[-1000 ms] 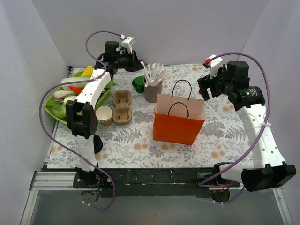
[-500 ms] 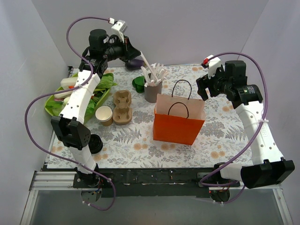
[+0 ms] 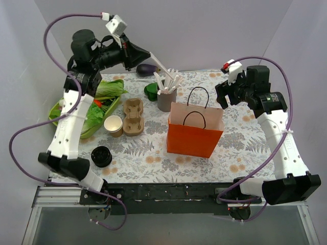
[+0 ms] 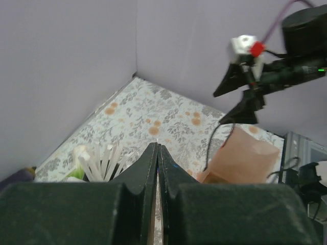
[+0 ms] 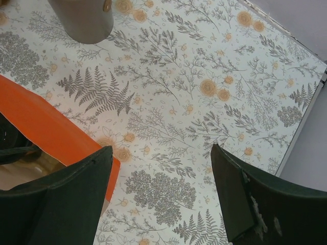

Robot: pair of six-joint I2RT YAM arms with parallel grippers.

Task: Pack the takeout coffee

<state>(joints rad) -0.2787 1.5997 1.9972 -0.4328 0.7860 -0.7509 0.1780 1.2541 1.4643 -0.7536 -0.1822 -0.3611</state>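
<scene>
The takeout coffee's small kraft-paper cup (image 3: 113, 125) stands open-topped left of the carrier, and a round black lid (image 3: 101, 156) lies apart near the front left. My left gripper (image 3: 145, 55) (image 4: 158, 145) hangs high over the back left of the table, shut on a thin white stick (image 3: 162, 65) that slants down toward the grey cup of sticks (image 3: 166, 97) (image 5: 84, 18). The orange paper bag (image 3: 194, 135) (image 5: 46, 127) stands open in the middle. My right gripper (image 3: 225, 94) (image 5: 162, 153) hovers open and empty over the mat behind the bag's right side.
A brown pulp cup carrier (image 3: 134, 116) lies between the kraft cup and the bag. A green tray (image 3: 57, 113) of vegetables sits at the left edge. An eggplant (image 3: 147, 69) and a green lidded thing (image 3: 150, 91) lie at the back. Walls close in on three sides.
My left arm has swung up and back to the left, lifting a white stick clear of the grey cup. The black lid has come fully into view. The right arm has barely moved.
</scene>
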